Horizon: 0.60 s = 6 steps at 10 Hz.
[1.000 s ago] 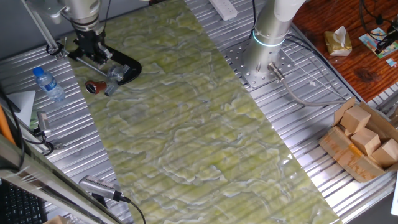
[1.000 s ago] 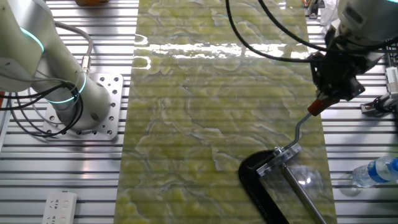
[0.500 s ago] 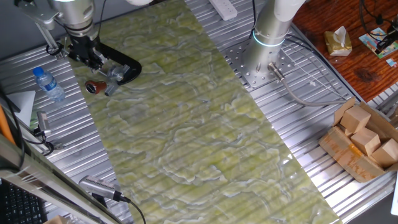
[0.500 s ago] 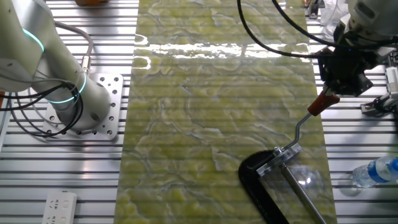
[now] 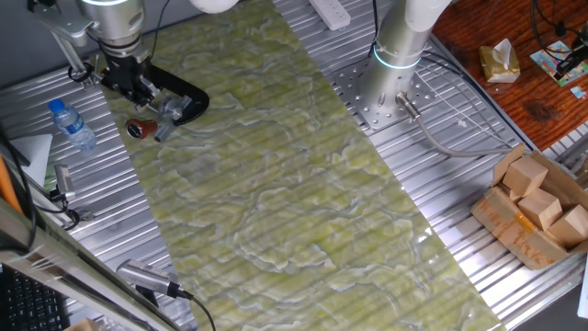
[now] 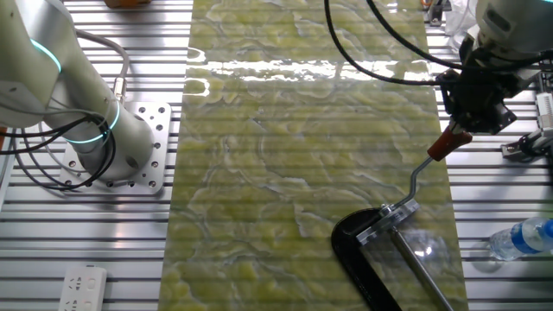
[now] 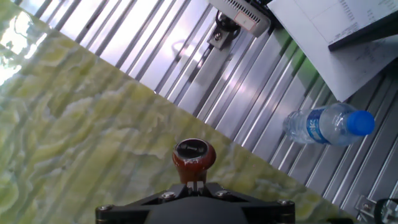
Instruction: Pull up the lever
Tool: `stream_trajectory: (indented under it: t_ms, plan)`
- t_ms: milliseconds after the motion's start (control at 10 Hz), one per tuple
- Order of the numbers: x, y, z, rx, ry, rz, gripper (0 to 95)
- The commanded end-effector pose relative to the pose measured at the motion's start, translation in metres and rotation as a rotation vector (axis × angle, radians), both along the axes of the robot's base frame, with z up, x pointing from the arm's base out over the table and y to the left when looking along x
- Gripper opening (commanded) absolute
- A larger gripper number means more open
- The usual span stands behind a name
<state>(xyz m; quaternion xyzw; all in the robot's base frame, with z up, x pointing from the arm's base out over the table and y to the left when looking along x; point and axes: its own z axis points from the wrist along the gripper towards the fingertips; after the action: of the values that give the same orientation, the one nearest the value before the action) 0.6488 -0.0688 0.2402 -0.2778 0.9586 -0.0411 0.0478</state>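
Observation:
The lever is a thin silver arm ending in a dark-red knob, and it rises from the black C-shaped clamp at the edge of the green mat. My gripper hangs right above the knob. In the hand view the knob stands just beyond my gripper, whose jaws are closed together with only a thin slit and hold nothing. In one fixed view the gripper is over the clamp, and the knob lies in front of it.
A water bottle stands on the slatted table beside the mat, also seen in the other fixed view. Papers lie beyond it. The arm's base stands right of the mat. Cardboard boxes sit far right.
My gripper has moved slightly aside from the knob, which now shows fully below it. The lever and clamp have hardly moved.

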Motion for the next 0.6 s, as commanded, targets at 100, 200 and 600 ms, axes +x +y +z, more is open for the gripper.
stream_trajectory:
  t_ms: [100, 200, 600]
  plan:
    - [0.0011, 0.0008, 0.0004, 0.004, 0.008, 0.0, 0.0]
    - [0.0002, 0.0001, 0.0003, -0.009, 0.021, 0.008, 0.0]
    - [-0.0023, -0.0051, -0.002, -0.009, 0.028, 0.028, 0.0]
